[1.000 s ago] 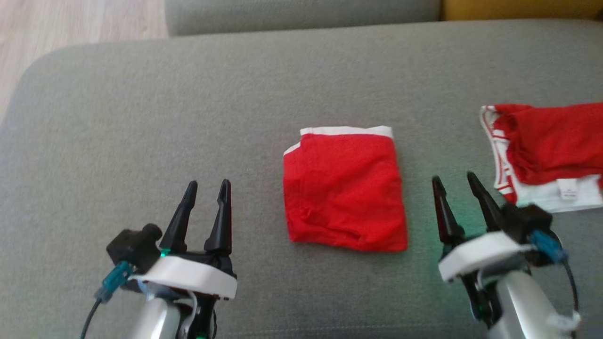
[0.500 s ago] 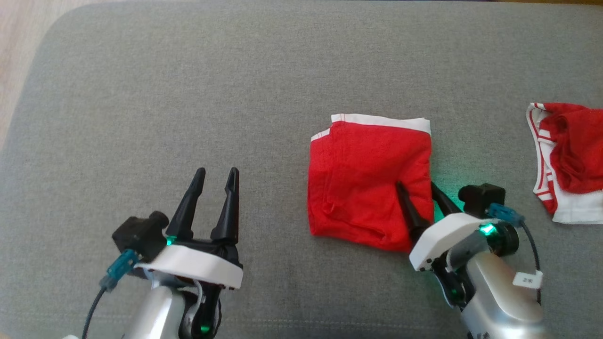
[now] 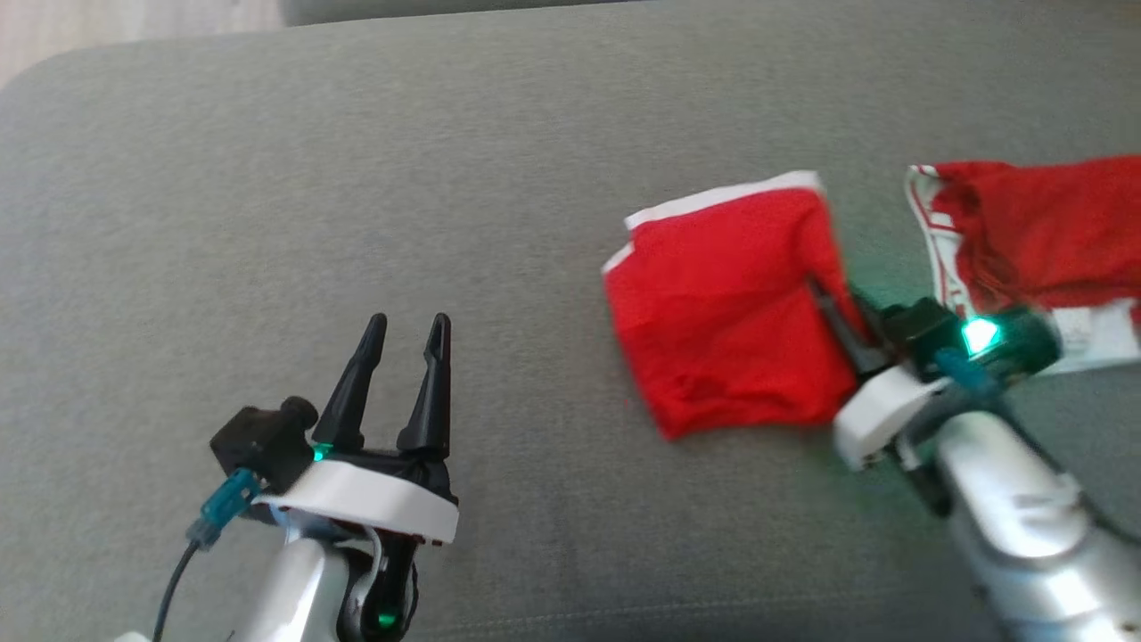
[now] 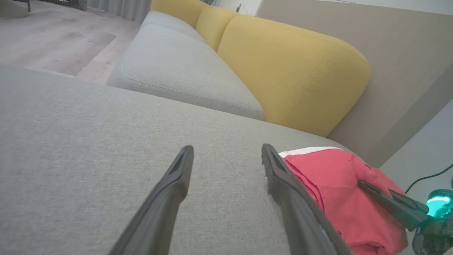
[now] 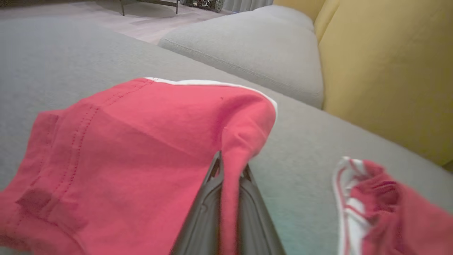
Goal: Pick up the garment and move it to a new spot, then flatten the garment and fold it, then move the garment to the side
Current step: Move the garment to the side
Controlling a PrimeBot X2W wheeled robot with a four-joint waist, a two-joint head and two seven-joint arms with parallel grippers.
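On the grey cushion [image 3: 267, 178], the right gripper [image 5: 229, 164] pinches the folded red garment [image 3: 726, 321] by its edge, probably to slide it aside; the left gripper [image 3: 406, 323] hangs open

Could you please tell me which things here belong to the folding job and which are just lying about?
In the job: folded red garment, right gripper pinching its edge, open left gripper, grey cushion beneath.
Lying about: crumpled red-and-white garment, yellow backrest.
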